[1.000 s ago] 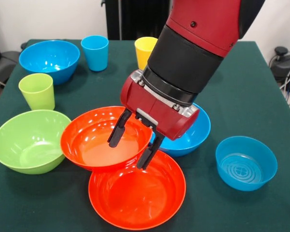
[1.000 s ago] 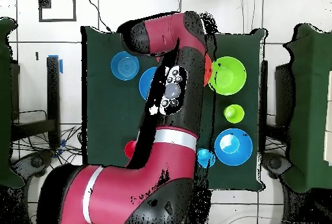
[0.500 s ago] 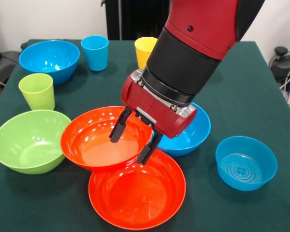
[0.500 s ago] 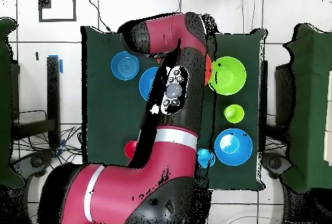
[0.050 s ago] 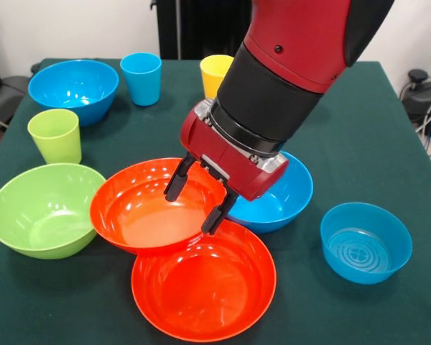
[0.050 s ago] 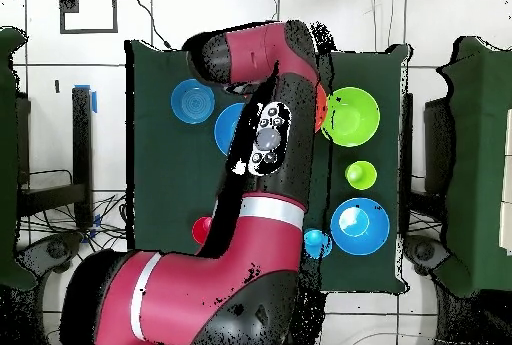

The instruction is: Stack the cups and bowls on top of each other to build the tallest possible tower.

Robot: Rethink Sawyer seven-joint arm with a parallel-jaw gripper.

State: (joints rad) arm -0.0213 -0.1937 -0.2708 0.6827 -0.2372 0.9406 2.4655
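Note:
My gripper (image 5: 195,200) hangs open over the right rim of an orange bowl (image 5: 140,212). One finger is above that bowl's inside, the other outside its rim. This bowl overlaps and leans on a second orange bowl (image 5: 201,287) in front of it. A blue bowl (image 5: 287,200) sits just behind the gripper, partly hidden by the arm. In the overhead view the arm (image 6: 265,141) covers the gripper and most of the orange bowls (image 6: 321,111). No tower shows in either view.
Left of the orange bowls are a green bowl (image 5: 39,208), a green cup (image 5: 55,134) and a blue bowl (image 5: 73,86). A blue cup (image 5: 141,77) and yellow cup (image 5: 212,72) stand at the back, a small blue bowl (image 5: 365,241) at the right. A red cup (image 6: 202,229) shows from overhead.
The gripper has moved a little above the orange bowl's rim, still open. The bowls and cups have not moved.

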